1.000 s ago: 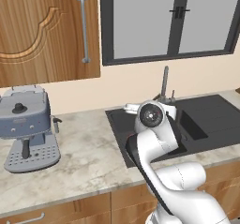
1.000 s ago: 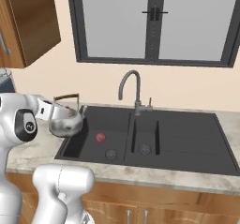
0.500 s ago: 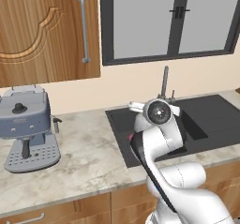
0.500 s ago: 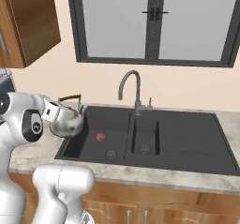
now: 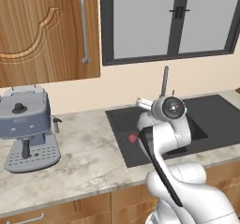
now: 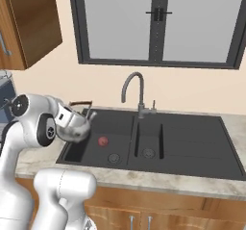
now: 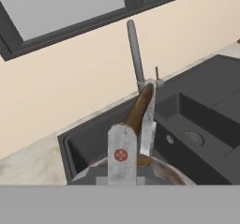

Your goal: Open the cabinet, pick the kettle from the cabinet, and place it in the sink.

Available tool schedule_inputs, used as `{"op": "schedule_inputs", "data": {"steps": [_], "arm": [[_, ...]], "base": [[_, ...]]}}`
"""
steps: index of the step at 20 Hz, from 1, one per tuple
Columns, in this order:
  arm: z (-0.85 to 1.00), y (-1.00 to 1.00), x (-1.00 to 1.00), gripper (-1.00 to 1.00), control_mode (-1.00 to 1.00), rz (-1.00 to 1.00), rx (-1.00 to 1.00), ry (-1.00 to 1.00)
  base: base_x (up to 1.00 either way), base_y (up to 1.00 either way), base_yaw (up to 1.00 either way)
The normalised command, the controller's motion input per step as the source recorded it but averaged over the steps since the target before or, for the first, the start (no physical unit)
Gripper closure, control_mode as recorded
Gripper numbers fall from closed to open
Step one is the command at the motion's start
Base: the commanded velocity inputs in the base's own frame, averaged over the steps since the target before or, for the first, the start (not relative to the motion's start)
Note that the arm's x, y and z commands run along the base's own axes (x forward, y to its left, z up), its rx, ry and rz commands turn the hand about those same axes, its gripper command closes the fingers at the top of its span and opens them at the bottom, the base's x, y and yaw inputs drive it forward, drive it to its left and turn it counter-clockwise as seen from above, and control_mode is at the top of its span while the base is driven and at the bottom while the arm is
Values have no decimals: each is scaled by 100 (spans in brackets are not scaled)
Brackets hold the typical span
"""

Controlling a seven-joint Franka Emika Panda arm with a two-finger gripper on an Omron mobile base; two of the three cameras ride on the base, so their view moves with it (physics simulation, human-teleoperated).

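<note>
Now hand (image 6: 84,114) pinches the brown arched handle of the kettle (image 6: 77,130), holding it over the left basin of the sink (image 6: 192,147), further in than a second ago. Kettle body half hidden behind arm. Red ball (image 6: 103,141) in basin. No legible writing.

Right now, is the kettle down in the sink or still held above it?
Held: the kettle hangs from the gripper over the sink, above its left basin's floor.

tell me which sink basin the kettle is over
The left basin, the one with the red spot on its floor. The kettle hangs over its left end; the right basin sits in front of the faucet.
</note>
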Motion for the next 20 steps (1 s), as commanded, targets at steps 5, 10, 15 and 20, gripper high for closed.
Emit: {"op": "schedule_inputs", "data": {"steps": [5, 10, 15, 20], "arm": [[-17, -14, 11, 100, -100, 0, -1, -1], [-16, -13, 18, 100, -100, 0, -8, 0], [-19, -2, 24, 100, -100, 1, -13, 0], [-20, 1, 26, 100, -100, 0, -17, 14]], "base": [[0, 0, 0], [0, 0, 0], [0, 0, 0], [0, 0, 0]]}}
